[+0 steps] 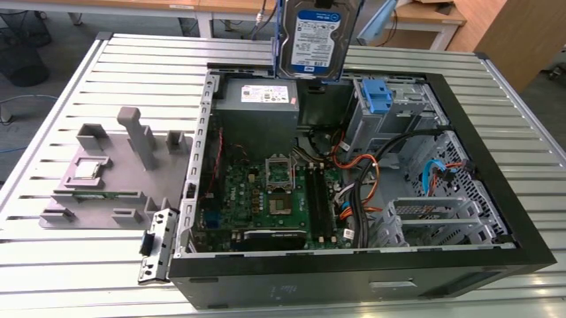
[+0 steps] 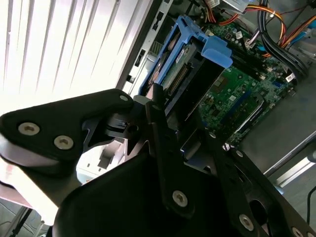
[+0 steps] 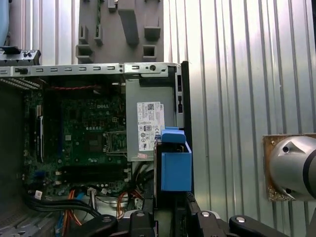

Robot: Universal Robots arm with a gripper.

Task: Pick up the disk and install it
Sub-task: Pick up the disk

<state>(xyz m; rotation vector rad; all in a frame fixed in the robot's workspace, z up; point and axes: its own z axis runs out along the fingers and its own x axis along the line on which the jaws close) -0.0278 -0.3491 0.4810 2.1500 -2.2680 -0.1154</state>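
In the exterior view a grey fixture (image 1: 115,175) lies at 9 o'clock on the slatted table (image 1: 132,66); the open case (image 1: 309,291) holds a white-labelled power supply (image 1: 256,99); the disk (image 1: 316,36), white-and-blue label outward, hangs upright at 12 o'clock above the case; in the second wrist view the gripper (image 2: 175,111) points down, clamped on the disk's blue carrier.
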